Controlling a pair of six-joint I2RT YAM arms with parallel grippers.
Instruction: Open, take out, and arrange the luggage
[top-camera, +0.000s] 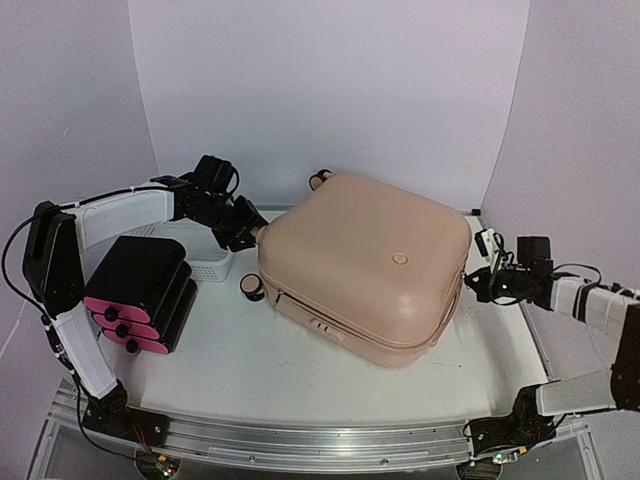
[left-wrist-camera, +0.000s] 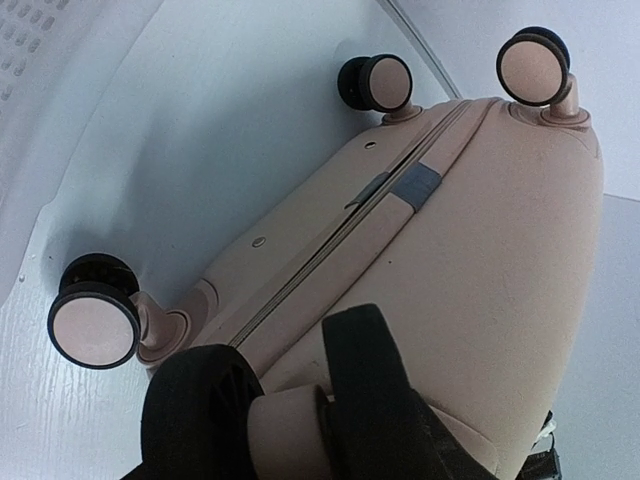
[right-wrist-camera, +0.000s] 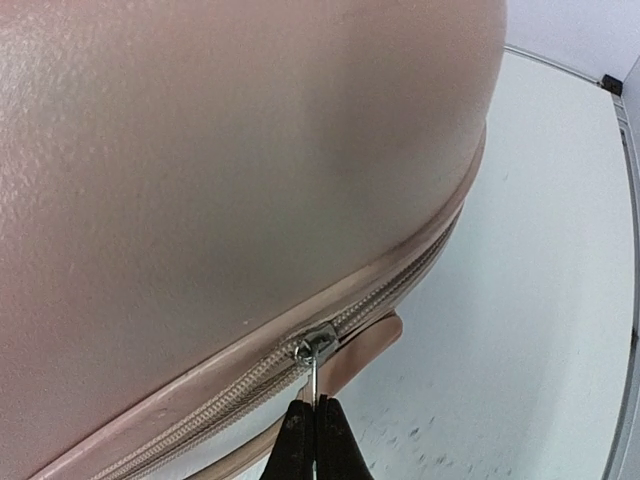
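Right wrist: your right gripper (right-wrist-camera: 316, 428) pinches the luggage (right-wrist-camera: 200, 150) zipper pull (right-wrist-camera: 316, 372) | left wrist: your left gripper (left-wrist-camera: 292, 422) clamps a wheel (left-wrist-camera: 282, 445).

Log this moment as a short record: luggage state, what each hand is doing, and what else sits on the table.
luggage: shut, lying flat on the table, wheels toward the left arm
left hand: clamped on one corner wheel
right hand: shut, pinching the zipper pull at the luggage's right edge
shell halves: together in the top view
other items: black drawer box with pink fronts, and white basket behind it, both left of the luggage
contents: not visible
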